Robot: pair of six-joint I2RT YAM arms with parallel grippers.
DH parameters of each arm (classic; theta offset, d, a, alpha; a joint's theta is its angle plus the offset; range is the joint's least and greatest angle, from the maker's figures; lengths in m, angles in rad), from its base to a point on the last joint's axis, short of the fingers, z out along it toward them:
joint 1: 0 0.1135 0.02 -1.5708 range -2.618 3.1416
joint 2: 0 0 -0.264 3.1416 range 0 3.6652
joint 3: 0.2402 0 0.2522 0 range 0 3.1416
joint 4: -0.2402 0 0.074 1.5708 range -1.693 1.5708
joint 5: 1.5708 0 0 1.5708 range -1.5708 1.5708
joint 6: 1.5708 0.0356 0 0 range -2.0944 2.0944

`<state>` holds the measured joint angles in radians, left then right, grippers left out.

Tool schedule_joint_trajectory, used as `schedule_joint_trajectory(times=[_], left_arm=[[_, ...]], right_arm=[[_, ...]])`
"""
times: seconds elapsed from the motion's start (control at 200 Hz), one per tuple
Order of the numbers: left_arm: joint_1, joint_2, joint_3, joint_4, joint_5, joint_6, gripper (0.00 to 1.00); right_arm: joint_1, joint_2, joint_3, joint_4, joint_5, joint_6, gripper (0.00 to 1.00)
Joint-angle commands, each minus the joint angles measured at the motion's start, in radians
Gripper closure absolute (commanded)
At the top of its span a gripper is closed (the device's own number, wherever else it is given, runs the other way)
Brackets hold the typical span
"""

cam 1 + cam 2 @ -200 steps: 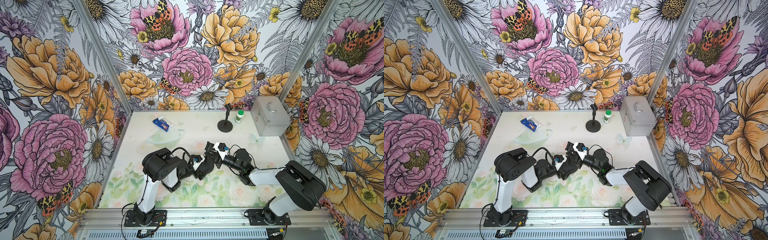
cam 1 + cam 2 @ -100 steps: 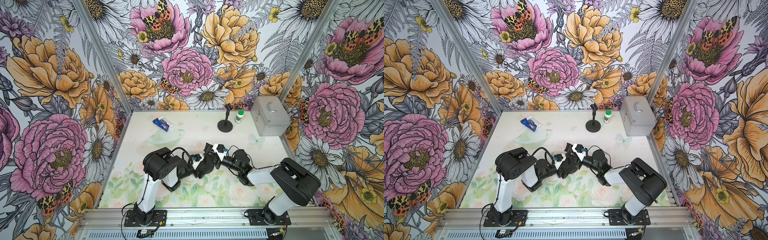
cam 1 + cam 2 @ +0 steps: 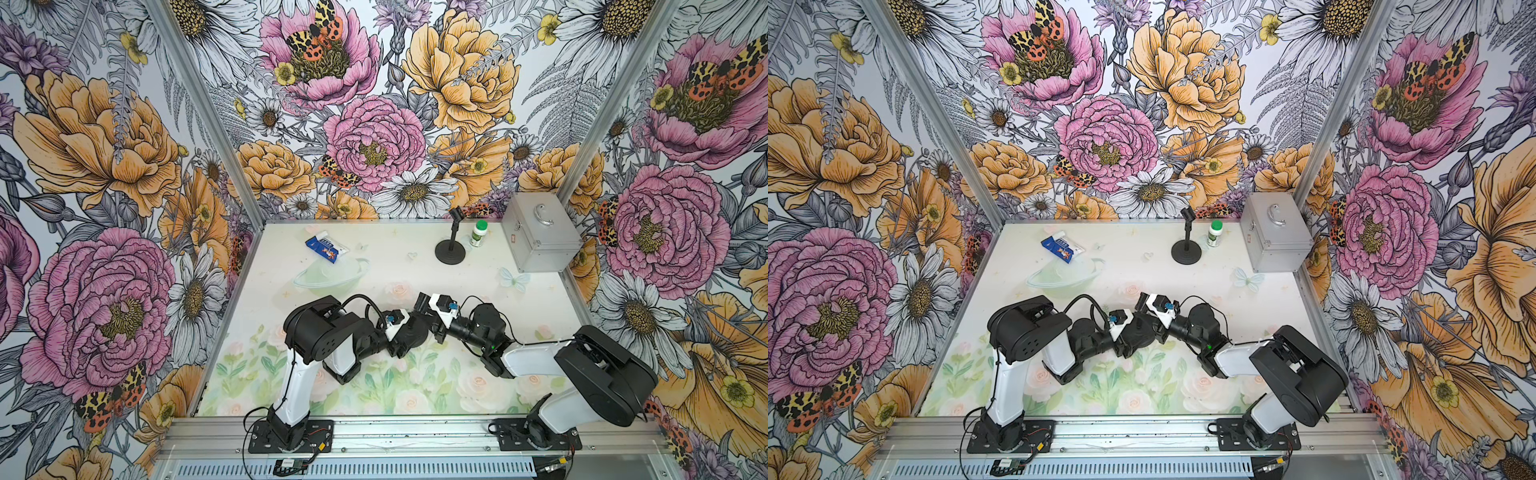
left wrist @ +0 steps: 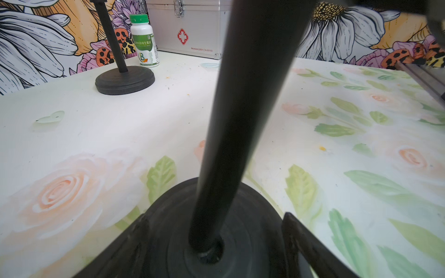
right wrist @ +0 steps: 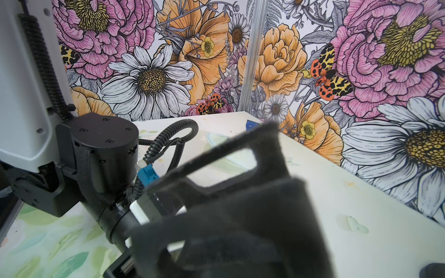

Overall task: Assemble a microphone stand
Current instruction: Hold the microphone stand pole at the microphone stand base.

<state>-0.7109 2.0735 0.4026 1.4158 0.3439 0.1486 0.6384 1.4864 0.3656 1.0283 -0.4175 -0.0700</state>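
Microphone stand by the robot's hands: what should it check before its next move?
1. Tip of the pole in the centre hole of the base: not yet.
2. Pole fully seated: not yet.
3. Fingers of the left gripper either side of the base: ok.
4. The right gripper shut: ok; gripping the pole: cannot tell.
5. The other stand and bottle at the back, well apart from both grippers: ok.

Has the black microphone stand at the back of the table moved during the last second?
No. The microphone stand keeps its place beside the green-capped bottle, left of the metal case in both top views.
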Motion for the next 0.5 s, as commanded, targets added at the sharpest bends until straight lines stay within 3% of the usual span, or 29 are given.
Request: schedule_joint_trajectory(times=[0.0, 0.495], left_arm=[[-0.001, -0.041, 0.004, -0.003, 0.031, 0.027, 0.15], [0.036, 0.011, 0.081, -0.004, 0.127, -0.030, 0.21]], right_arm=[[0.001, -0.025, -0.016, -0.112, 0.018, -0.036, 1.00], [0.005, 0.064, 0.049, -0.088, -0.120, 0.026, 1.00]])
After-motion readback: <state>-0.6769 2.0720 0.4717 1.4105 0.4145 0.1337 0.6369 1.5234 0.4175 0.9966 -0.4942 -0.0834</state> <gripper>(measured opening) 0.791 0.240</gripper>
